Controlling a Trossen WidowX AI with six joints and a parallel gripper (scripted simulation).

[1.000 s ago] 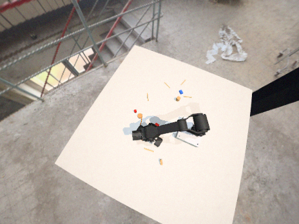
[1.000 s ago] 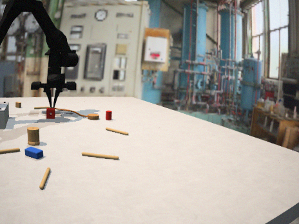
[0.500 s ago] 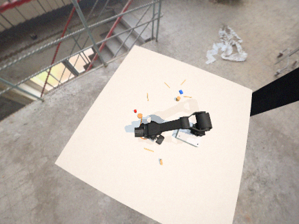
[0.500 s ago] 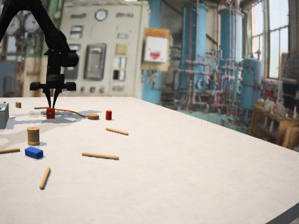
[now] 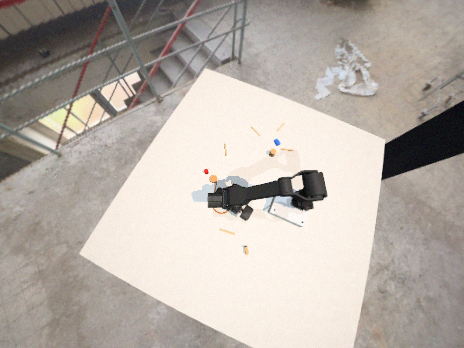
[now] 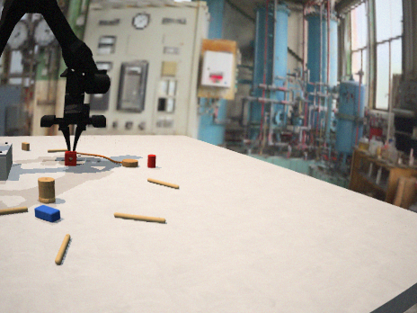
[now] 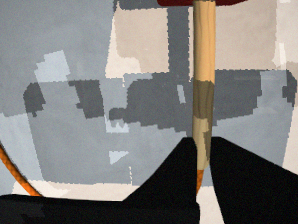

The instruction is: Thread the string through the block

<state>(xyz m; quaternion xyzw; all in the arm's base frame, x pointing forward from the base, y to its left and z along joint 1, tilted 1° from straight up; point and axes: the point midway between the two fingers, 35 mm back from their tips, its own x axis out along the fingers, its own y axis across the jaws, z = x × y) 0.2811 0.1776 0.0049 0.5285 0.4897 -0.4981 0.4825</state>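
My gripper (image 6: 72, 150) (image 7: 200, 147) is shut on the stick at the string's end, low over the table. The stick (image 7: 204, 60) points away from the fingers towards the red block (image 6: 70, 162) (image 7: 172, 2), which stands on the table. At the top edge of the wrist view the stick overlaps the block; whether its tip is in the hole cannot be seen there. The orange string (image 5: 220, 212) (image 6: 100, 156) (image 7: 17, 176) leaves the stick's rear end and curves to the round wooden button (image 5: 213, 178) (image 6: 129, 164). The arm hides the block in the top view.
A red cylinder (image 5: 206, 171) (image 6: 151, 161) stands beyond the button. A loose stick (image 5: 227, 231) and a small wooden piece (image 5: 246, 250) (image 6: 25, 147) lie on one side. A wooden cylinder (image 5: 272, 152) (image 6: 46, 190), a blue block (image 5: 277, 142) (image 6: 47, 213) and several loose sticks lie on the other.
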